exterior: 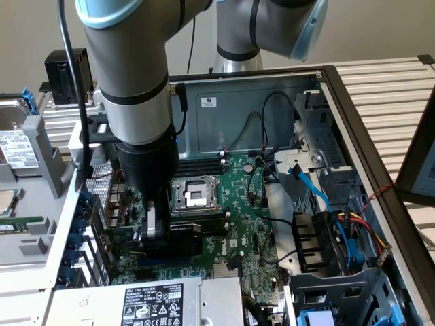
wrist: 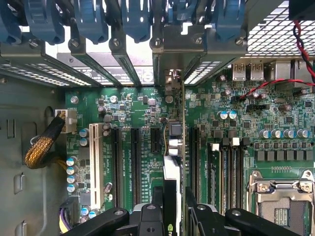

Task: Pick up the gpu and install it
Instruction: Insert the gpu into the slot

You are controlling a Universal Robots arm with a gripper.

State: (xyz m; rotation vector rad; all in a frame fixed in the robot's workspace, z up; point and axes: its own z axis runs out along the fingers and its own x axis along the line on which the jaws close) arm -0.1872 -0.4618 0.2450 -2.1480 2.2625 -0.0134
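Note:
The gpu (wrist: pixel 172 167) appears edge-on in the wrist view, a thin green card with its black shroud between my fingers. It stands upright over the black expansion slots (wrist: pixel 135 162) of the large green motherboard (wrist: pixel 142 108), and its silver bracket end reaches the rear slot openings of the case. My gripper (wrist: pixel 173 216) is shut on it. In the exterior view the gripper (exterior: pixel 153 231) hangs low inside the open computer case. The gpu (exterior: pixel 194 239) juts out as a dark block toward the exterior view's right, just below the CPU socket (exterior: pixel 194 193).
Blue retention clips (wrist: pixel 88 19) line the rear slot covers. A white slot (wrist: pixel 97 164) and a braided yellow cable (wrist: pixel 42 147) lie beside the card. Blue, red and yellow cables (exterior: pixel 326 204) and drive cages crowd the exterior view's right. The power supply (exterior: pixel 146 302) sits in front.

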